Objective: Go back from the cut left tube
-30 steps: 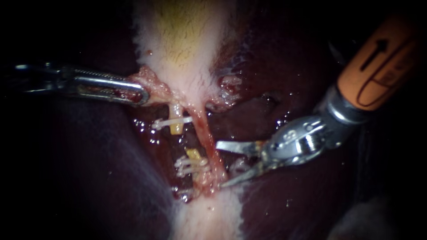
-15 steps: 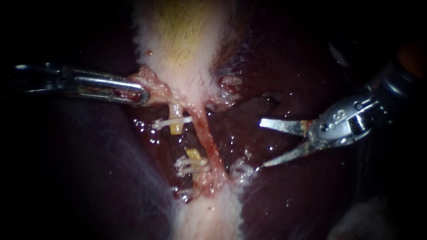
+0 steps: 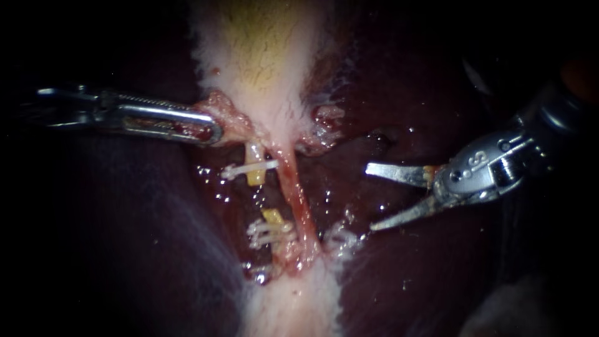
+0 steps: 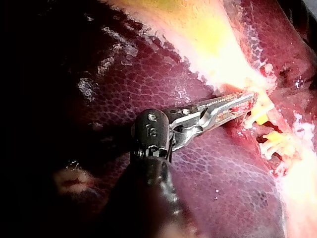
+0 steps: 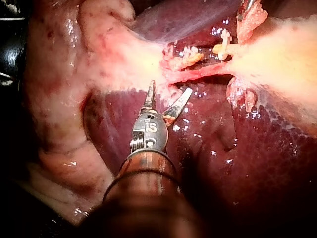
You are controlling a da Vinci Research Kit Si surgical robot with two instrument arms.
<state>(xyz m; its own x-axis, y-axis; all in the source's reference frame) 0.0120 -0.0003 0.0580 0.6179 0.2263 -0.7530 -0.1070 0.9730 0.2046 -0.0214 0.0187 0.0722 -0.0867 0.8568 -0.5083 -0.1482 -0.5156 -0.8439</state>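
Left tube (image 3: pixel 254 175) cut between clips (image 3: pixel 269 233); right instrument (image 3: pixel 372 197), jaws spread empty, well right of it, so back straight out along shaft; left instrument (image 3: pixel 211 131) pinches gallbladder (image 3: pixel 262 62) just above tube, don't tug.

The dark, wet liver (image 3: pixel 156 249) is the bed here, bearing the pale gallbladder (image 3: pixel 262 62), and just below the gallbladder's narrow end lie the cut left tube (image 3: pixel 254 176), its yellow stumps apart and crossed by white clips (image 3: pixel 249 168), and an unbroken reddish tube (image 3: pixel 298 203).
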